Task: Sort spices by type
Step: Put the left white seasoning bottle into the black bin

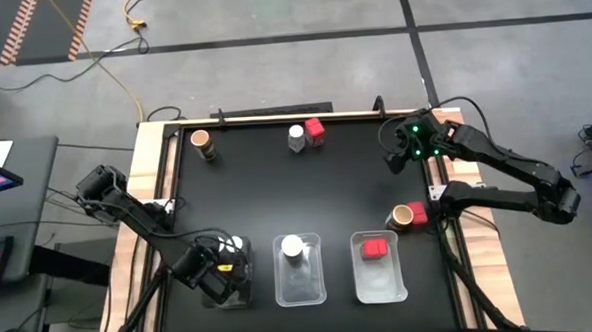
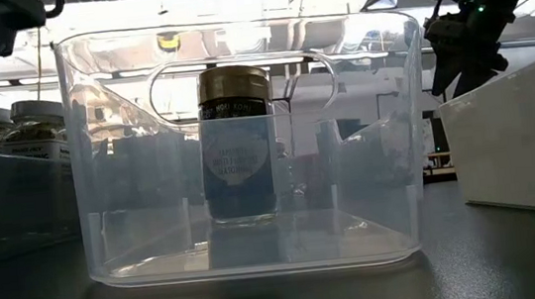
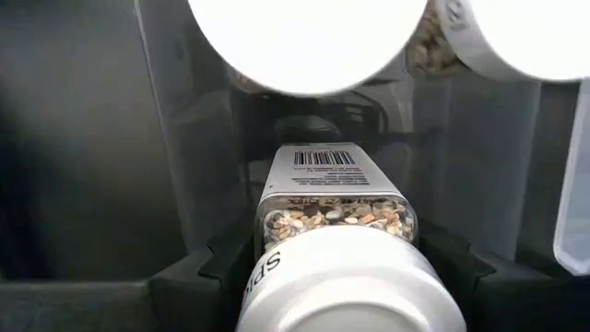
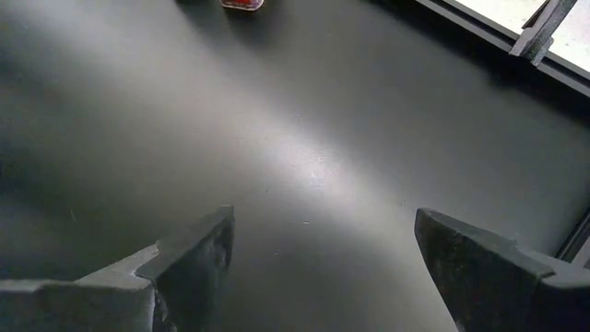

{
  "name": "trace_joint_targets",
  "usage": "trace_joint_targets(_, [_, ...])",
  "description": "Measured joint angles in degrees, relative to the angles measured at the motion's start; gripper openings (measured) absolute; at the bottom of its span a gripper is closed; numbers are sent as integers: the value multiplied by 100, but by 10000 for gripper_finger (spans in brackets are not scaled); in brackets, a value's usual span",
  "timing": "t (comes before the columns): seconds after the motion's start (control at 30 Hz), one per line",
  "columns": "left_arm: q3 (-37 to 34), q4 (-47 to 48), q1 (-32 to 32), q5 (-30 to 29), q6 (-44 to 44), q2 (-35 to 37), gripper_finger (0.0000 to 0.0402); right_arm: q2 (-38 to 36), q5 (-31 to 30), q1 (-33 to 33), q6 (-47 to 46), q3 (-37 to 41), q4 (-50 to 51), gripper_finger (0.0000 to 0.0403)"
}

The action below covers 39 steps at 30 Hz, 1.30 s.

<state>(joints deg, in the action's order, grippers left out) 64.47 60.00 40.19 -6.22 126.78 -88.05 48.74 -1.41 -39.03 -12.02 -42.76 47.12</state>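
Observation:
My left gripper [image 1: 216,273] points down into the left clear tray [image 1: 244,293], shut on a white-capped spice jar [image 3: 323,198]. Two other white caps [image 3: 304,37] show beside it inside that tray. The middle tray [image 1: 301,286] holds a white-capped jar [image 1: 293,248], and the right tray [image 1: 381,282] holds a red-capped jar [image 1: 375,248]. Loose jars stand on the black table: a tan-lidded one [image 1: 202,140], a white-capped one [image 1: 296,137] and a red-capped one [image 1: 315,128] at the far edge, and a tan-lidded [image 1: 403,216] and a red-capped one [image 1: 419,213] at the right. My right gripper [image 1: 394,154] hangs open above the far right corner. My left gripper pinches the jar's clear body just under its white cap [image 3: 277,231] between its two fingers [image 3: 207,267], one on each side. The fingers come from above, pointing down. The jar hangs upright below them inside the tray; I cannot tell whether its base touches the tray floor.
The three trays stand in a row along the near edge. A raised wooden rim [image 1: 156,162] frames the table. In the right wrist view [image 4: 323,249] only bare black table lies under the open fingers, with a red-capped jar [image 4: 241,4] farther off.

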Motion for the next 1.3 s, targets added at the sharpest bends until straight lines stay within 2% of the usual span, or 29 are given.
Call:
trace_joint_targets(0.53, [-5,198,-321,24,-519,0,199,0,-2,1,-12,0,3,363])
trace_joint_targets(0.7, [-103,147,-321,194,-410,-2,200,-1,-2,1,-10,0,4,363])
trace_joint_targets(1.3, [-101,195,-314,101,-413,0,201,1,-2,1,-10,0,2,363])
